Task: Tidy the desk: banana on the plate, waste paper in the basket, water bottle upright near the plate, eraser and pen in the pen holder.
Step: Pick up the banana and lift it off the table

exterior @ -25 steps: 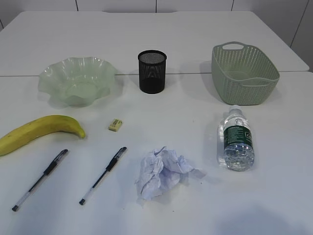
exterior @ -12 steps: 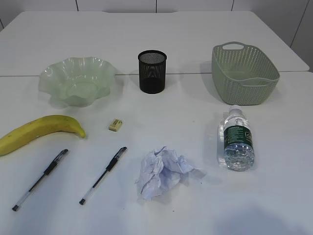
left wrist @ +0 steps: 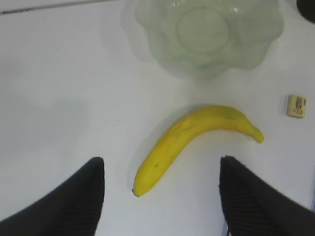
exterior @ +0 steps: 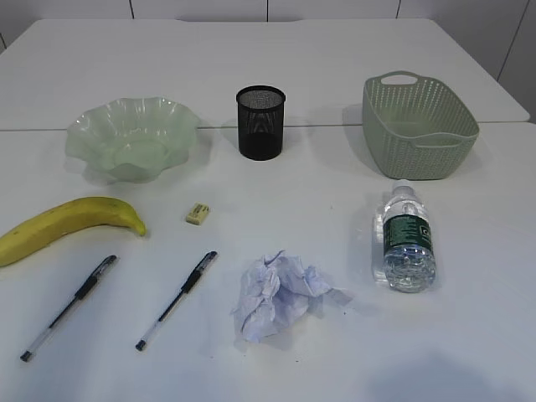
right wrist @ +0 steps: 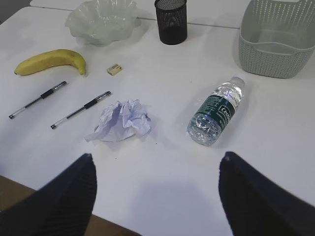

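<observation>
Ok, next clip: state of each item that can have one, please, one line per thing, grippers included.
banana: on the table, not on the plate
plate: empty
pen holder: upright, nothing sticking out
basket: upright, empty
water bottle: lying on its side, capped
waste paper: crumpled, on the table
eraser: loose on the table
two pens: lying flat, apart
left gripper: open, above the banana
right gripper: open, holding nothing
</observation>
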